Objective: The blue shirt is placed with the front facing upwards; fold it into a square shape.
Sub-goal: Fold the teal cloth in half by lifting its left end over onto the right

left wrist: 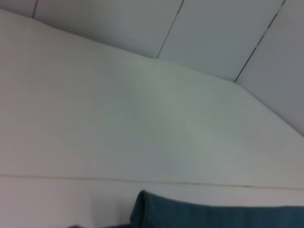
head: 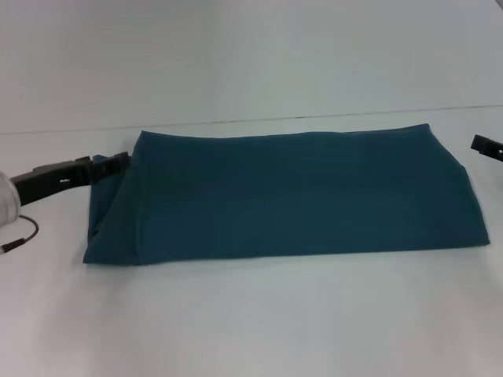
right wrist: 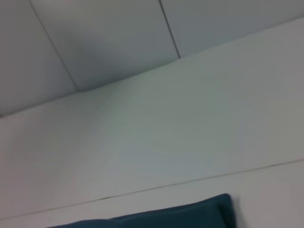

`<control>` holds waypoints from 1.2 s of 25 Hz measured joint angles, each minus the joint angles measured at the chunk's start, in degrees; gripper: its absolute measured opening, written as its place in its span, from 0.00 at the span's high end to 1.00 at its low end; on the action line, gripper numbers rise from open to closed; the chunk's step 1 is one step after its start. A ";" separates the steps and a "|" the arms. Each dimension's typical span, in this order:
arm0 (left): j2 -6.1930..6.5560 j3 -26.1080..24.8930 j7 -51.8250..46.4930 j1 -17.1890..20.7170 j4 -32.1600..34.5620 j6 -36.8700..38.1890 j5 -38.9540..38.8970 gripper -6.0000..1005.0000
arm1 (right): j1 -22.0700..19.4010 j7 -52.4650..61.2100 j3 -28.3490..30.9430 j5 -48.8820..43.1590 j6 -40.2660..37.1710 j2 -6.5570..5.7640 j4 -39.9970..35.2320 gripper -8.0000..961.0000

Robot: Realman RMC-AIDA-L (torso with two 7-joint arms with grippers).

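Left gripper [head: 118, 162] sits at the near-left upper corner of the blue shirt [head: 291, 196], its dark fingertips touching or just overlapping the cloth's edge; whether the fingers are spread or pinched on the fabric cannot be told from the head view, and the left wrist view does not show them at all. Its black body runs out leftward, nearly level with the table [head: 251, 330], to a white-sleeved wrist at the picture's edge, with a thin cable looping below it.

At the opposite side, only a small black tip of the right gripper [head: 487, 146] enters from the right edge, near the shirt's far right corner but apart from it, with white table showing between. Its finger state cannot be told either.

Already folded, the shirt is a long, dark teal-blue band lying crosswise on the white table (no lettering, collar or sleeve shows on the upward face). Its surface is mostly smooth, with a diagonal crease near the left end where the cloth tucks under, and another slanted fold at the right end. The far edge lies close to the seam line between two parts of the white table top.

Each wrist view catches only one teal corner of the cloth against the white surface and panelled wall.
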 joint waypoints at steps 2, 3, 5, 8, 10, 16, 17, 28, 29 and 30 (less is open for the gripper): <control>0.03 0.41 -0.01 1.12 0.93 1.53 -0.01 0.16 | -1.42 2.60 -0.21 -0.09 -3.57 -0.32 -1.48 0.17; 0.06 0.50 -0.01 1.48 1.22 1.94 0.05 0.16 | -1.85 3.44 -0.21 -0.20 -5.03 -0.53 -1.69 0.17; 0.09 0.56 -0.02 2.34 1.81 2.78 0.33 0.16 | -2.65 5.09 -0.21 -0.27 -7.55 -1.16 -1.98 0.17; 0.26 0.60 -0.03 3.34 2.02 4.28 0.63 0.16 | -3.31 8.36 -0.37 -1.42 -10.73 -2.57 -2.07 0.17; 0.47 0.74 -0.03 3.92 2.10 5.11 0.76 0.16 | -3.28 10.99 -0.40 -3.26 -12.52 -3.73 -2.09 0.17; 0.56 1.21 -0.09 4.72 2.59 7.04 3.38 0.16 | -2.03 20.74 -0.44 -12.20 -15.06 -5.97 -3.32 0.17; 0.52 1.33 -0.10 4.73 2.60 7.17 3.89 0.16 | -1.86 21.92 -0.45 -13.11 -15.16 -6.06 -3.44 0.17; 0.51 1.82 -0.45 4.89 2.75 7.07 5.50 0.16 | -0.12 26.38 -0.54 -19.30 -14.98 -6.17 -1.26 0.17; 0.55 1.82 -0.45 4.89 2.80 7.02 5.66 0.16 | -0.03 26.38 -0.56 -19.38 -14.88 -6.15 -0.80 0.17; 0.59 1.82 -0.46 4.89 2.85 6.94 6.01 0.16 | 0.05 26.39 -0.57 -19.41 -14.69 -6.11 -0.37 0.17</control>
